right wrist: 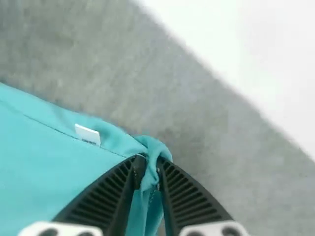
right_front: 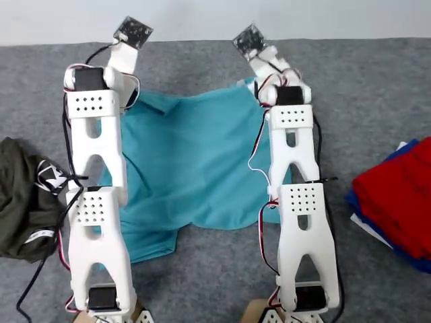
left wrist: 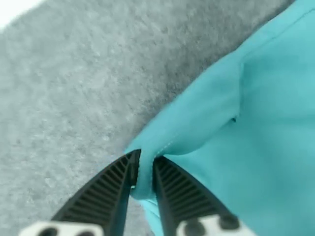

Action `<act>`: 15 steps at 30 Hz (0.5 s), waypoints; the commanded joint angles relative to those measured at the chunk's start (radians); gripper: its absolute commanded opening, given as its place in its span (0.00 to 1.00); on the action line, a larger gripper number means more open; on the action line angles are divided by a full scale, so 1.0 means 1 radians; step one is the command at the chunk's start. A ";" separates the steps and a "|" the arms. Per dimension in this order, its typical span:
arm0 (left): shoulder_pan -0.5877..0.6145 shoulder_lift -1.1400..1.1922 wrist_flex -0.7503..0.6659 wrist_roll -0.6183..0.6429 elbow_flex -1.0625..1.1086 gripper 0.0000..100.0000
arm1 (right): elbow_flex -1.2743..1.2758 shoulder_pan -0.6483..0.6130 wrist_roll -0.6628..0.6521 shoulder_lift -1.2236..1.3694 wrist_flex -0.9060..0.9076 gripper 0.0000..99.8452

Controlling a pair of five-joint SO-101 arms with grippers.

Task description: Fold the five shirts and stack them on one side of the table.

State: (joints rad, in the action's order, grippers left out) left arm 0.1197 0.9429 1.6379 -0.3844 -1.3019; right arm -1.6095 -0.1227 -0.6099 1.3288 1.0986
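The left fingers (left wrist: 129, 169) are pressed together on a corner of the teal shirt (left wrist: 246, 147), with a thin fold of hem caught between their ribbed faces. The right fingers (right wrist: 137, 172) pinch a bunched corner of the same shirt in the same way. Just beside the right fingers, a small white label (right wrist: 87, 135) sits on a stitched seam.

From both pairs of fingers the cloth runs back toward the arm bases. It lies spread on the grey tabletop (right_front: 363, 101), partly under the two arms, and one sleeve pokes out at the end farthest from the fingers.

The shirt looks like a light, limp knit with no stiffness, so it will likely drape, sag between the two holds and drag on the felt-like tabletop. The doubled hem and seams at the corners seem the best places to take hold, since they give the fingers more to bite. Both bites here are small and could slip if the cloth is pulled hard.

The shirt is plain matte teal with soft creases across its middle.

Well out from the left fingers, a dark shirt (right_front: 20, 195) lies crumpled. Well out from the right fingers, a red shirt (right_front: 397, 195) rests on a blue one, apparently folded
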 commanded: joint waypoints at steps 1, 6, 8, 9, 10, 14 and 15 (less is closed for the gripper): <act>-0.005 -0.017 0.037 0.003 -0.111 0.00 | -0.068 0.010 -0.008 -0.130 0.044 0.01; 0.003 -0.026 0.083 0.002 -0.211 0.00 | -0.072 0.010 -0.006 -0.217 0.090 0.01; 0.008 -0.025 0.112 0.002 -0.295 0.00 | -0.072 0.012 -0.003 -0.266 0.116 0.01; 0.009 -0.025 0.115 0.003 -0.340 0.00 | -0.072 0.012 -0.003 -0.291 0.134 0.01; 0.014 -0.026 0.115 0.003 -0.381 0.00 | -0.072 0.012 -0.003 -0.314 0.153 0.01; 0.018 -0.149 0.114 0.005 -0.374 0.00 | -0.072 0.013 -0.006 -0.433 0.240 0.01; 0.018 -0.190 0.114 0.003 -0.374 0.00 | -0.072 0.016 -0.006 -0.466 0.268 0.01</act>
State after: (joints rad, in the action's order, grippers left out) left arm 0.1320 0.9014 1.7285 -0.3859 -1.6256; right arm -1.6172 -0.1227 -0.6114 1.0219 1.3134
